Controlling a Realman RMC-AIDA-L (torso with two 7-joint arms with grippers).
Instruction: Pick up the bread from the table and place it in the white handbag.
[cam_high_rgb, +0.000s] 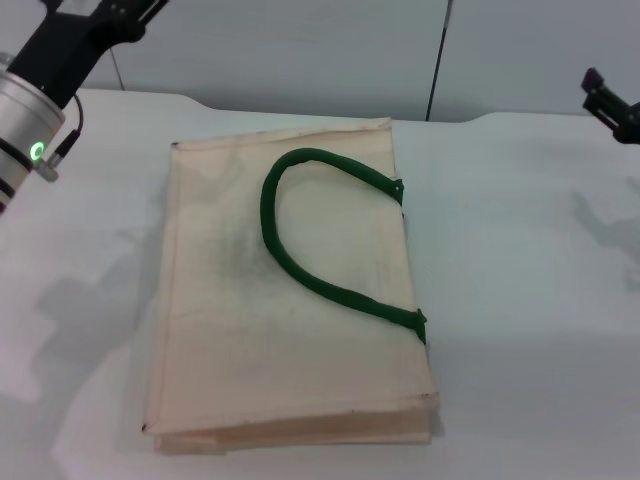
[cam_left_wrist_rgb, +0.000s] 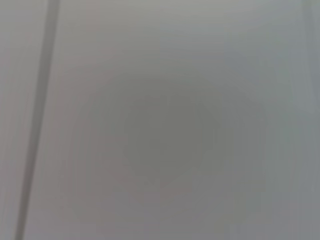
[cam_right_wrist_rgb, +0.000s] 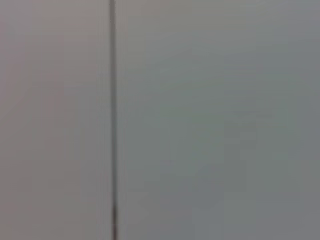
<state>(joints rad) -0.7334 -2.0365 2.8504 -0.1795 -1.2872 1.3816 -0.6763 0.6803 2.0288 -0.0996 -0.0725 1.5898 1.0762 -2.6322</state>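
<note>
The bag (cam_high_rgb: 290, 300) is seen lying flat on the white surface (cam_high_rgb: 530, 250), in the middle of the head view. It is a cream cloth tote with faint grey smudges. One dark green handle (cam_high_rgb: 320, 235) is looped across its upper face, with both ends fixed at the edge that is turned toward the right tool. Along the near edge, layers of cloth are seen stacked one over another.

The left tool (cam_high_rgb: 120, 12) is held raised at the far left corner of the scene, well apart from the bag, which lies to its right and nearer the robot. Only its black frame and the silver wrist with a green light (cam_high_rgb: 38, 152) are shown; its tips are cut off by the frame edge, so whether they are spread or pressed together cannot be told.

The right tool (cam_high_rgb: 608, 100) is held at the far right edge, also well apart from the bag, which lies to its left. Only a small dark part is shown, and its state cannot be told either.

The bread cannot be found in any view. In both wrist views only a plain grey wall with a dark vertical seam (cam_right_wrist_rgb: 112, 120) is shown.
</note>
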